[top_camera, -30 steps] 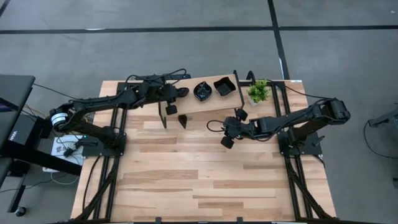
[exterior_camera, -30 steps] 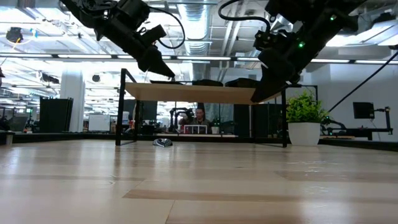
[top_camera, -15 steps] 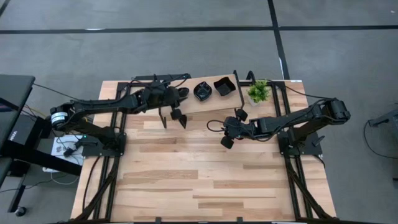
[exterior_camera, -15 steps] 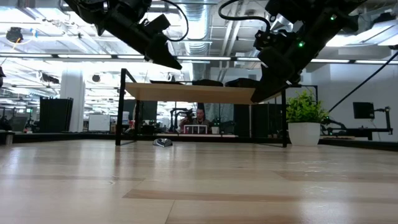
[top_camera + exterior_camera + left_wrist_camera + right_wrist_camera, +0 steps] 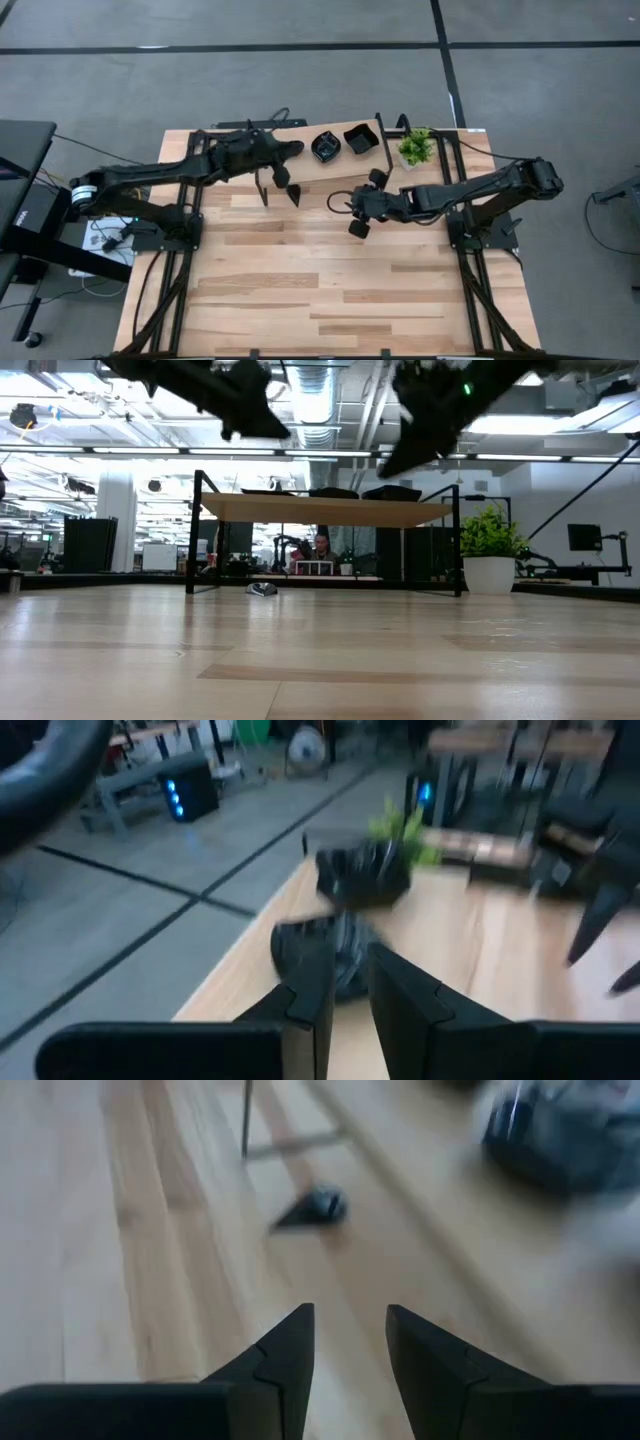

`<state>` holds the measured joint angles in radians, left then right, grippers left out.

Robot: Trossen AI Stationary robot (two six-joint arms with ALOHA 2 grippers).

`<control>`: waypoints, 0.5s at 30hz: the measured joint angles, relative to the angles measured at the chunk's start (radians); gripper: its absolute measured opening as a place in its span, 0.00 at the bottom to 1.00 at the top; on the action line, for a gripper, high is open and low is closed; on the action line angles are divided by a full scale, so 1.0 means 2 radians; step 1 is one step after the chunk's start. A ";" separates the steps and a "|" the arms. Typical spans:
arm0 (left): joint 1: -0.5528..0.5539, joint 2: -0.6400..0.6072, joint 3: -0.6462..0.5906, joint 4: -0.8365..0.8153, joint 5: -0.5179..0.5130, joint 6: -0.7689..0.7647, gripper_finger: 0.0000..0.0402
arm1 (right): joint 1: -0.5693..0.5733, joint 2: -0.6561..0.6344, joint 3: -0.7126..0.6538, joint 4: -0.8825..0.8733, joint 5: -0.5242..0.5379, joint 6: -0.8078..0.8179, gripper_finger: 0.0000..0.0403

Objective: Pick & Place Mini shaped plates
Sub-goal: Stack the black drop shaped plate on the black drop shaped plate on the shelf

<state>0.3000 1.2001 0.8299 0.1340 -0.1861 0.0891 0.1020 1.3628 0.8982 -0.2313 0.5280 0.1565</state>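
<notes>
arms: dark, jointed, black cables looping along them
left arm (image 5: 150, 178): white band near its base
pincer fingers (image 5: 280, 1355): black, angular

The right gripper (image 5: 361, 207) has risen and shifted left; the left gripper (image 5: 283, 180) has risen too.

Wide bare table (image 5: 330, 290) in front, free to pass. At the back a raised shelf (image 5: 325, 165) on thin black legs (image 5: 262, 188), with 3 plates (image 5: 326, 146) on top and a plant (image 5: 415, 147) just beside. Open gap under the shelf, 1 small plate (image 5: 294, 193) lying there.
</notes>
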 joint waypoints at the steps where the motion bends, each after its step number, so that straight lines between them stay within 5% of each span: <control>1: -0.001 -0.013 0.000 0.000 0.000 -0.014 0.16 | 0.000 0.000 0.014 -0.004 0.007 -0.019 0.30; 7: -0.004 -0.051 0.001 -0.001 0.039 -0.090 0.16 | -0.020 0.000 0.093 -0.041 0.094 -0.104 0.30; 15: 0.018 -0.013 0.058 0.007 0.060 -0.109 0.16 | -0.055 0.000 0.174 -0.083 0.180 -0.114 0.30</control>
<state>0.3362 1.1731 0.9464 0.1482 -0.0665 -0.1286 -0.0074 1.3621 1.2471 -0.3974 0.8873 -0.0718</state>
